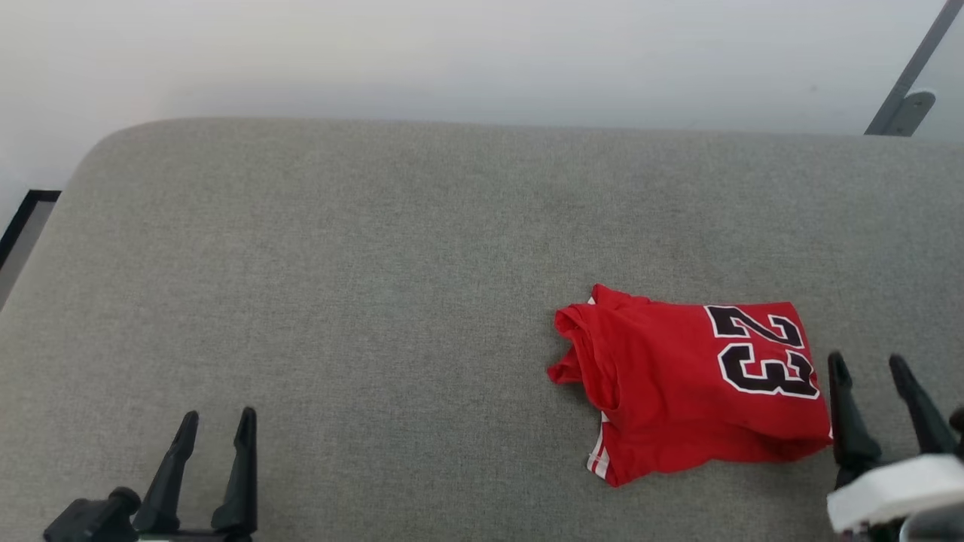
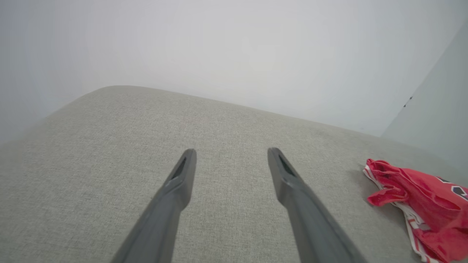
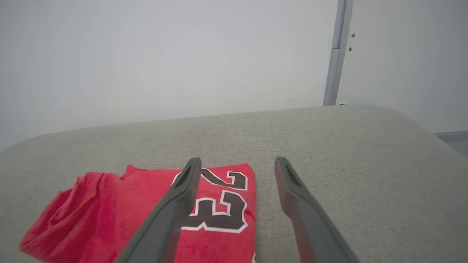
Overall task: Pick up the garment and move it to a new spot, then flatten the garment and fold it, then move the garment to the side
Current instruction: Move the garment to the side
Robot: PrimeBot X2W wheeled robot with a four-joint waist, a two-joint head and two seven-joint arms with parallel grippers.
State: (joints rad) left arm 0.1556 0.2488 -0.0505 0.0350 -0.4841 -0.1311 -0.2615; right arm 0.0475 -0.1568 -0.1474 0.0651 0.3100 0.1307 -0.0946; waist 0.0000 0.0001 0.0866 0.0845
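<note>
The garment (image 1: 678, 391) lies on the right half of the grey upholstered surface (image 1: 376, 263), toward its near edge. It is bundled into a rough rectangle with the number 23 facing up at its right end and a bunched, rumpled edge at its left end. Its long axis runs left to right across my head view, roughly parallel to the near edge.

My right claw (image 1: 867, 369) is just beside the numbered end, spread wide and holding nothing. Its inner finger stands close to the cloth's right edge, though I cannot tell whether it touches. Down the right wrist view, the garment (image 3: 109, 208) reaches from the left into the gap between the fingers, so this claw (image 3: 237, 162) points at the cloth's right edge.

My left claw (image 1: 218, 418) is also spread and empty, well apart from the garment with bare surface between them.

I judge the right arm the one to use: shift it left over the numbered end before closing.
</note>
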